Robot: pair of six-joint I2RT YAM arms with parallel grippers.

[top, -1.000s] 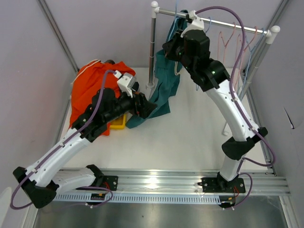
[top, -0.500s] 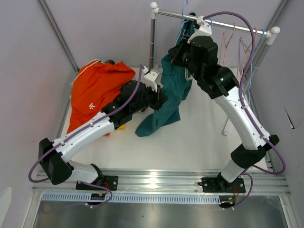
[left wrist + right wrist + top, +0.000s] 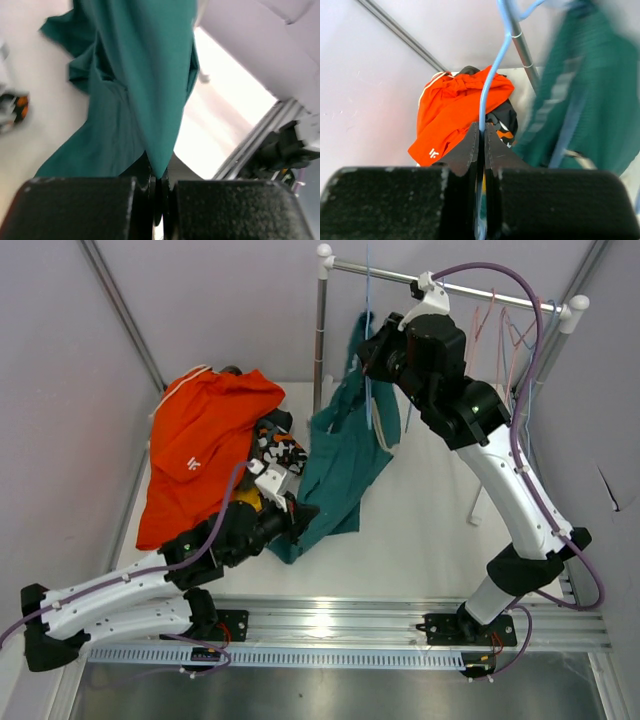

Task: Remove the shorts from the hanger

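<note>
While the teal shorts (image 3: 345, 455) hang off the blue wire hanger (image 3: 491, 70) below the rack rail (image 3: 440, 285), job's approx. most done: orange pair (image 3: 200, 450) & camo pair (image 3: 278, 445) heaped left of rail. L gripper (image 3: 159, 175) pinches soft, limp teal hem; R gripper (image 3: 481, 135) clamps thin hanger wire. Teal pair left to free.

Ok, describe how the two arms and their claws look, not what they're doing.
Both arms have white tubular links, the left arm and right arm alike, with chunky black joint housings. A purple cable loops loosely along each. The left claw and right claw have black, blocky, rough-textured fingers.
</note>
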